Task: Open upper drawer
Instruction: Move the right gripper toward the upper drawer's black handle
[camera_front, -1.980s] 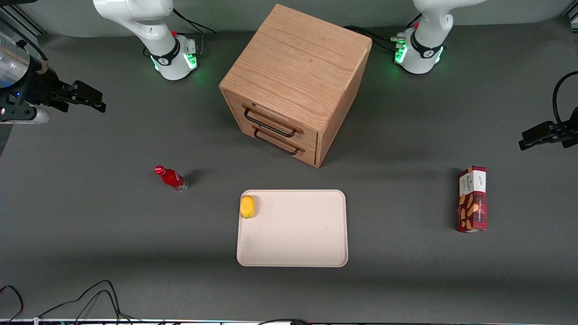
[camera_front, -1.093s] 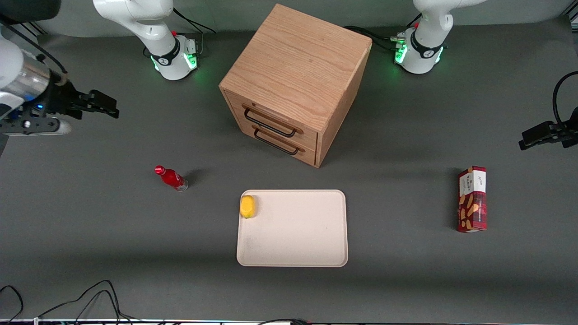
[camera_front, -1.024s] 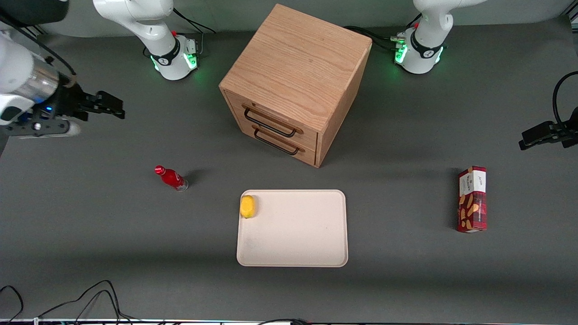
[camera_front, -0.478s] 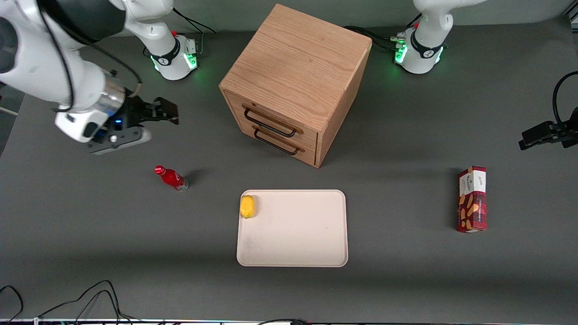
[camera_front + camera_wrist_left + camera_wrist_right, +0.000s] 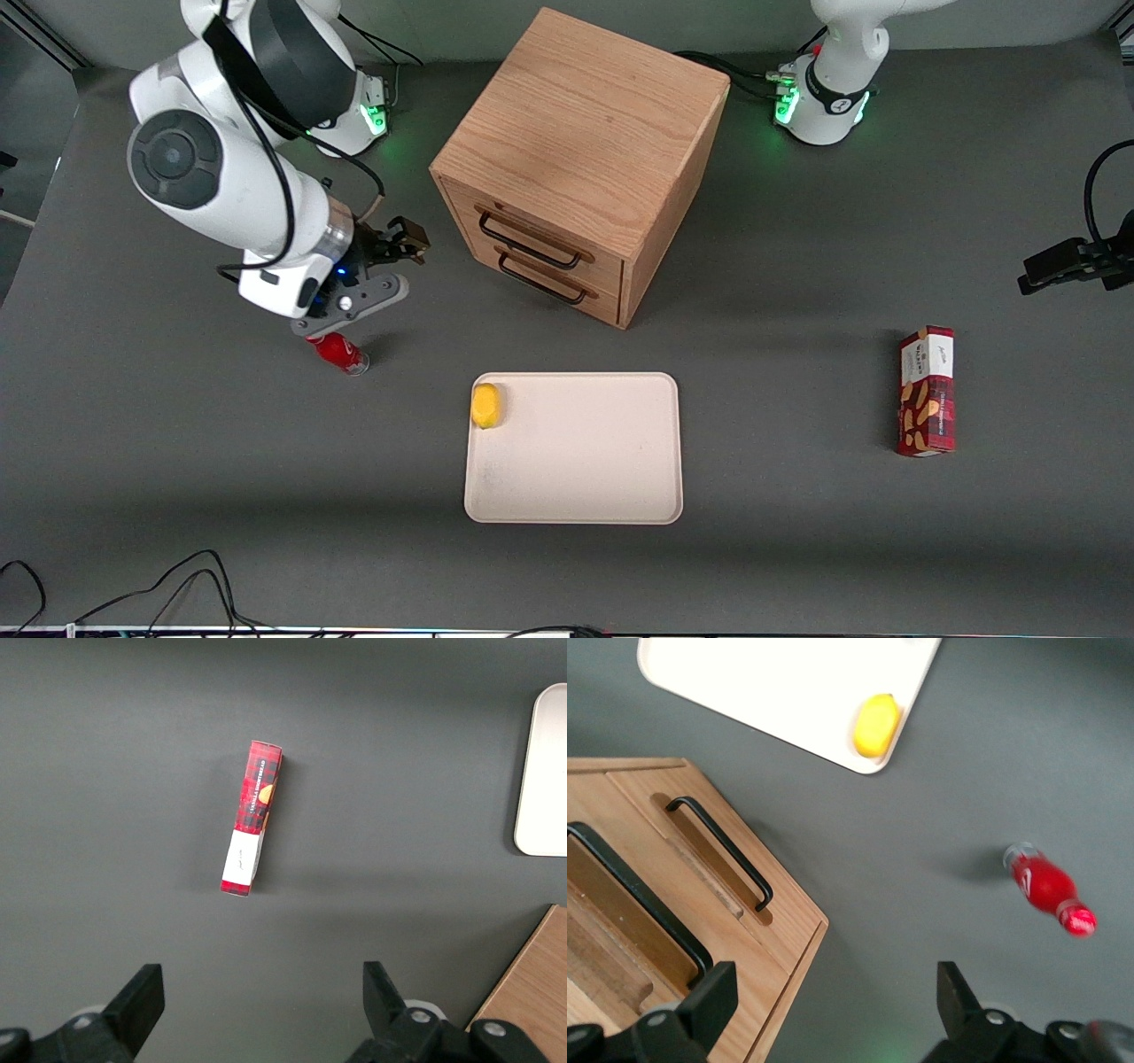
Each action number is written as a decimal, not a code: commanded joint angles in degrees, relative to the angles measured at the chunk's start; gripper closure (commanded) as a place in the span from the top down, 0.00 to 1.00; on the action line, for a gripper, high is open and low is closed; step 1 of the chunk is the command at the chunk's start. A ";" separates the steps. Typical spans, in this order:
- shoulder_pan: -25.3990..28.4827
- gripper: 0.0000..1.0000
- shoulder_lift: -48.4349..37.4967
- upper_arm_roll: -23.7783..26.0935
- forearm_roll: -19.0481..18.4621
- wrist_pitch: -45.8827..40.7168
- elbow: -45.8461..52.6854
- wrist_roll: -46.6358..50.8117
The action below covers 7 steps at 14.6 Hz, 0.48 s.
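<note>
Gripper [image 5: 409, 241] hovering above table [image 5: 177, 461], jaws apart, pointing down, high beside cabinet [image 5: 580, 159] with upper drawer [image 5: 532, 237], not touching its handle [image 5: 530, 243].

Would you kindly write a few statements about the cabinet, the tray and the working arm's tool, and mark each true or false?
1. The upper drawer is shut. True.
2. The tool is clamped on the upper drawer's handle. False: it hangs open beside the cabinet, toward the working arm's end of the table, touching nothing.
3. A lemon lies in a corner of the tray. True.
4. The red bottle stands on the tray. False: it stands on the table, apart from the tray, just under the arm's wrist.
5. The cookie box sits on top of the cabinet. False: it is on the table toward the parked arm's end.
</note>
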 commanded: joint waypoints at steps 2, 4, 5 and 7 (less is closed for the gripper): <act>0.27 1.00 3.85 0.47 3.84 1.99 4.17 -4.59; 2.37 1.00 4.56 1.08 4.80 1.90 4.45 -6.33; 2.56 1.00 5.17 1.96 6.20 1.38 4.44 -8.69; 3.26 1.00 5.88 3.89 7.45 1.38 3.74 -13.52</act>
